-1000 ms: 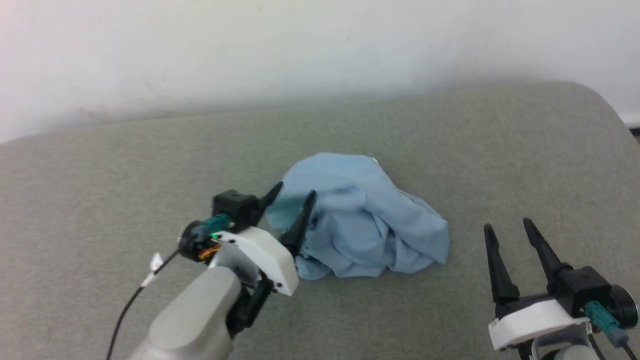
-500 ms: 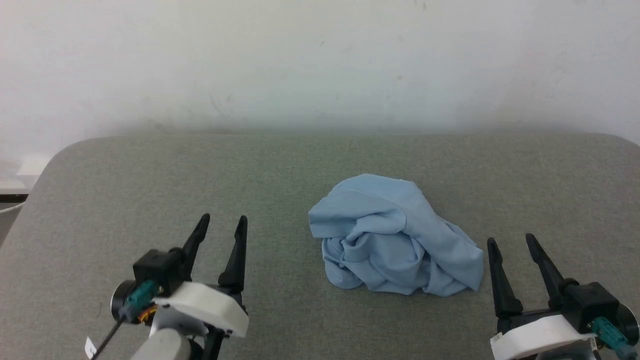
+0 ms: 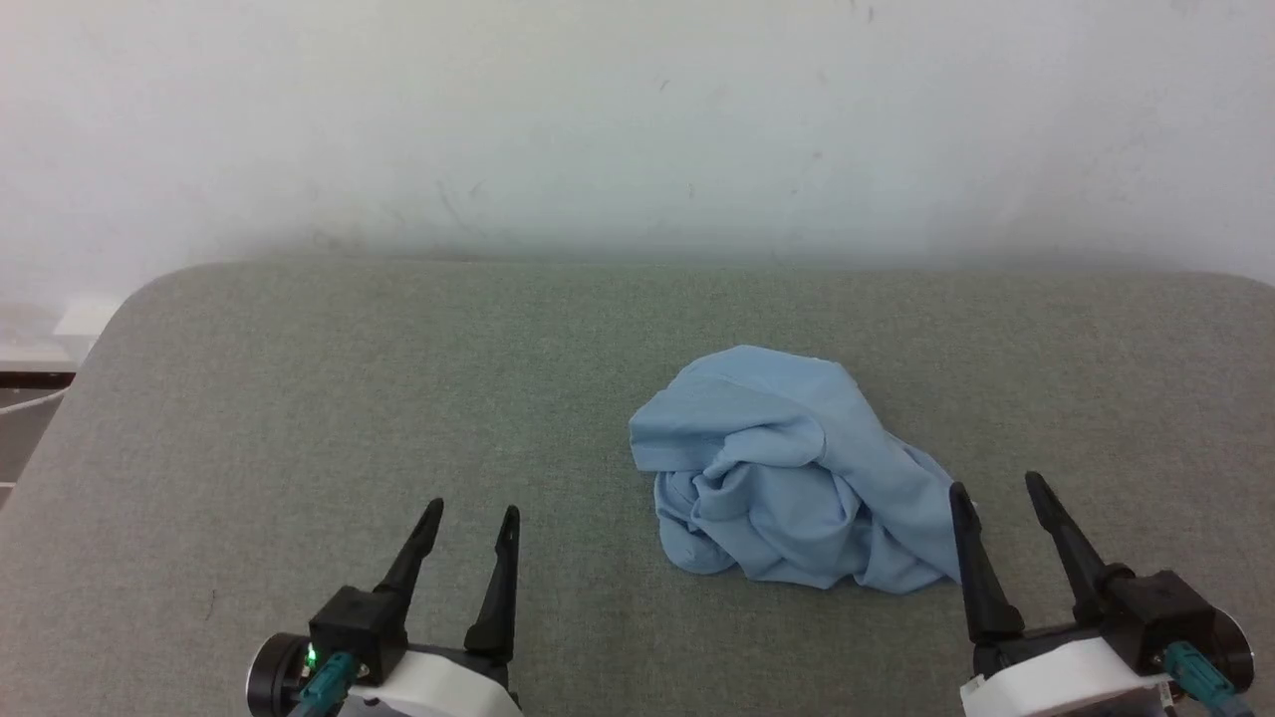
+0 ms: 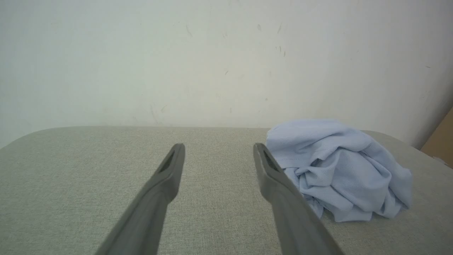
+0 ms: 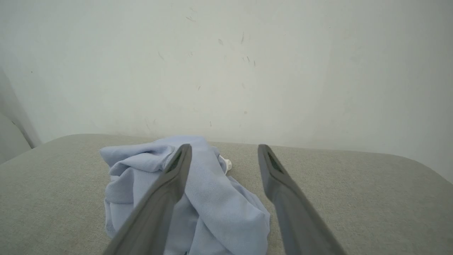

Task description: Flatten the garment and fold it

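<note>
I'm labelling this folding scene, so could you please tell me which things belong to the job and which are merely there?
For the job: crumpled light blue garment; left gripper and right gripper, jaws open, empty.
Merely there: grey padded surface; white wall.

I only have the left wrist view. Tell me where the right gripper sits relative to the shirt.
Observer: In the head view the right gripper is open at the right edge of the shirt, with one finger overlapping the fabric. I cannot tell if they touch.
Operator: Report anything white on that shirt.
Observer: The right wrist view shows a small white piece peeking out at the heap's far side.
Operator: Give me the left gripper's gap to it.
Observer: In the head view the left gripper is open and apart from the shirt, with bare grey surface between them.
</note>
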Controlling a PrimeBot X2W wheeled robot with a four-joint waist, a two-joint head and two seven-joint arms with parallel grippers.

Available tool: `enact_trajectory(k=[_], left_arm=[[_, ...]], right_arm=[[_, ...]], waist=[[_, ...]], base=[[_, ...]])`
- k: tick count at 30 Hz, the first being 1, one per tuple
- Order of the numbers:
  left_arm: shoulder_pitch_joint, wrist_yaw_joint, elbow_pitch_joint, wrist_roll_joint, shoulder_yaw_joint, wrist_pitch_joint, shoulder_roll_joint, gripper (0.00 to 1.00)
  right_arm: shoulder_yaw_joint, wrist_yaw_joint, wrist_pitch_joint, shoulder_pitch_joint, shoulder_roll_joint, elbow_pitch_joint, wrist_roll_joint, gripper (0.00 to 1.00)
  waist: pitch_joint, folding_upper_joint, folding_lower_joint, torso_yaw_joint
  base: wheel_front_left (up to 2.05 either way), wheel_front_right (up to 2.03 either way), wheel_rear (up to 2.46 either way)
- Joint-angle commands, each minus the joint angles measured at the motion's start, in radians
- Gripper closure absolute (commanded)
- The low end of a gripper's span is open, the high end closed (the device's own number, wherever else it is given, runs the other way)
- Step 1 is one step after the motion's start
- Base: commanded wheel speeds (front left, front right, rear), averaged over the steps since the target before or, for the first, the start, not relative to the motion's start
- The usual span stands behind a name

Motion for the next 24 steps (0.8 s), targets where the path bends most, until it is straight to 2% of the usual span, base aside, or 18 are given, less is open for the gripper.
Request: enact_trajectory(k=[1,16,21,24], left_arm=[[0.011,-0.007,0.001,0.012,0.015,-0.005,-0.008,0.00],[0.011,-0.092,-0.001,0.089,0.131,-0.005,-0.103,0.00],[-0.033,-0.131,0.050,0.089,0.116,0.006,-0.110,0.00],[-0.093,-0.162,0.063,0.076,0.091,0.079,-0.110,0.00]], right_arm=[[0.003,0.005,-0.005,0.007,0.002,-0.004,0.000,0.00],[0.029,0.005,-0.005,-0.007,0.002,-0.006,-0.009,0.00],[0.037,0.005,-0.005,-0.026,0.002,-0.006,-0.026,0.00],[0.041,0.005,-0.005,-0.036,0.002,-0.010,-0.036,0.00]], waist=[[0.003,0.0000,0.0000,0.001],[0.045,0.0000,0.0000,-0.012],[0.092,0.0000,0.0000,-0.031],[0.125,0.0000,0.0000,-0.041]], base=[[0.00,0.00,0.00],[0.00,0.00,0.00],[0.00,0.00,0.00],[0.00,0.00,0.00]])
